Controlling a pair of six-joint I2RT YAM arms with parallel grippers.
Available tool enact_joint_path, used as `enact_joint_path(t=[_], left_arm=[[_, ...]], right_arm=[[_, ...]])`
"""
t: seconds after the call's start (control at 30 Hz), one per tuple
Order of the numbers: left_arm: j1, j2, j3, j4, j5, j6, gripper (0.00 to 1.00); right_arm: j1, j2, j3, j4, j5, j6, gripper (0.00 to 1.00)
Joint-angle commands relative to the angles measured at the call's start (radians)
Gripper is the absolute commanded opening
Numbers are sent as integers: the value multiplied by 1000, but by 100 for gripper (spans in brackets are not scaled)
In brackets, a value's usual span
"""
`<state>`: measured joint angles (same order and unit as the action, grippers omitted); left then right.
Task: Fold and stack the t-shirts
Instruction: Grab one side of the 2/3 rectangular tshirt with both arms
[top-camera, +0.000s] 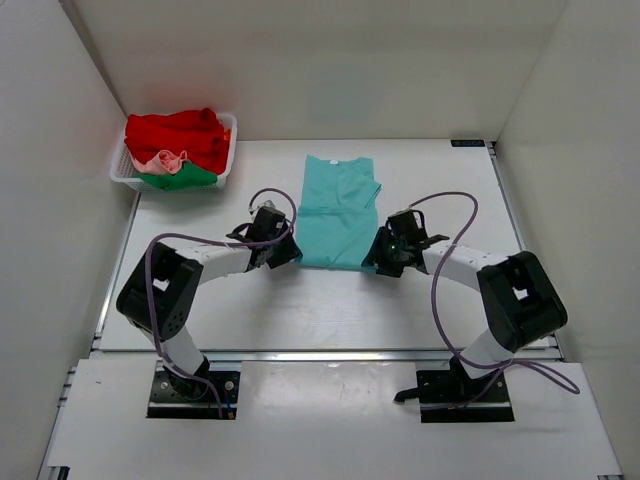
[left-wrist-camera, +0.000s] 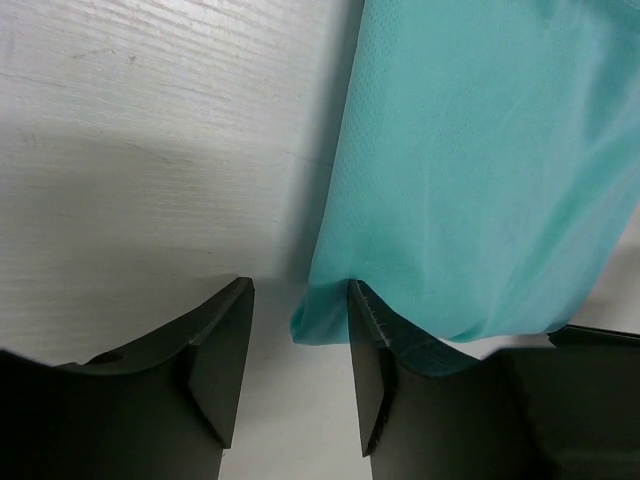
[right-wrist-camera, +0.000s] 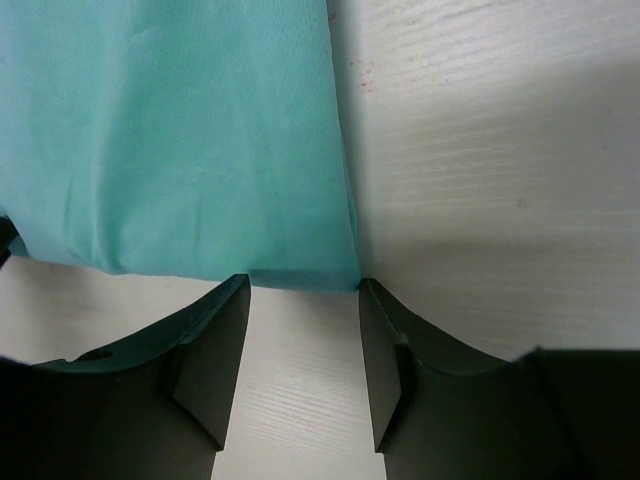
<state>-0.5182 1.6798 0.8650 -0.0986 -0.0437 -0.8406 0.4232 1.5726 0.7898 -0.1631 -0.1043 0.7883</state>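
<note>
A teal t-shirt (top-camera: 337, 212) on white table (top-camera: 450, 195); red, pink, green shirts (top-camera: 180, 135) in white basket (top-camera: 120, 173).

Basket (top-camera: 122, 172) sits at the far left corner of the table (top-camera: 300, 310), with a heap of t-shirts (top-camera: 180, 140) piled in it and rising above the rim. Middle of the table: one folded t-shirt (top-camera: 335, 210) lying flat and lengthwise, collar end toward the far wall, well apart from the basket. Left gripper (top-camera: 280, 250) is down at its near left corner, the corner lying between the fingers. Right gripper (top-camera: 385, 255) is at the near right corner — hem edge just ahead of its fingertips.
</note>
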Motion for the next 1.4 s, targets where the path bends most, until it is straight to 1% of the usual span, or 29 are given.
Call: enact_joint_path(t=[0.0,0.03,0.07,0.1,0.13,0.17,0.2,0.23,0.27,0.43,0.53,0.63,0.73,0.83,0.87,0.93,0.97,1.03,1.13,1.27,1.3,1.37], left_arm=[[-14,-2,32,48,24,-40,53],[-11,9,31,53,27,-51,53],[-22,9,32,59,30,-58,48],[-28,12,29,62,27,-66,36],[-28,6,25,63,31,-74,31],[-35,0,20,68,30,-75,20],[-29,-8,6,57,31,-83,15],[-43,-28,6,47,22,-83,6],[-42,-41,-10,43,16,-80,0],[-72,-132,-106,11,38,-65,0],[-103,-210,-185,7,31,-81,0],[-121,-270,-267,19,28,-106,0],[-146,-336,-268,-42,24,-106,0],[-172,-446,-284,-110,11,-98,0],[-177,-472,-302,-113,11,-109,0],[-178,-549,-323,-156,34,-135,0],[-196,-574,-334,-168,34,-143,0],[-218,-647,-337,-196,31,-169,0],[-241,-696,-330,-248,44,-204,0],[-232,-736,-317,-306,44,-203,0],[-235,-744,-316,-309,41,-204,0],[-201,-746,-293,-320,56,-187,0]], right_arm=[[0,17,2,50,37,22,45],[-4,21,-12,62,37,26,44],[-8,24,-20,65,31,28,37],[-8,29,-30,76,28,31,21],[-12,26,-37,79,23,28,4],[-12,18,-40,79,31,26,0],[-9,3,-44,73,25,31,0],[-6,-3,-53,65,35,20,0],[-8,-22,-64,60,37,19,0],[17,-126,-119,-1,52,2,0],[23,-186,-170,2,12,-4,1],[43,-250,-215,-13,28,8,0],[92,-310,-219,-68,46,6,1],[146,-383,-253,-122,14,12,0],[158,-422,-258,-142,12,25,0],[234,-477,-273,-202,32,43,0],[252,-518,-279,-211,32,49,0],[278,-546,-287,-236,0,60,0],[313,-576,-270,-274,-57,72,0],[353,-586,-221,-331,-92,68,0],[345,-589,-215,-352,-98,52,0],[325,-585,-170,-366,-110,22,0]])
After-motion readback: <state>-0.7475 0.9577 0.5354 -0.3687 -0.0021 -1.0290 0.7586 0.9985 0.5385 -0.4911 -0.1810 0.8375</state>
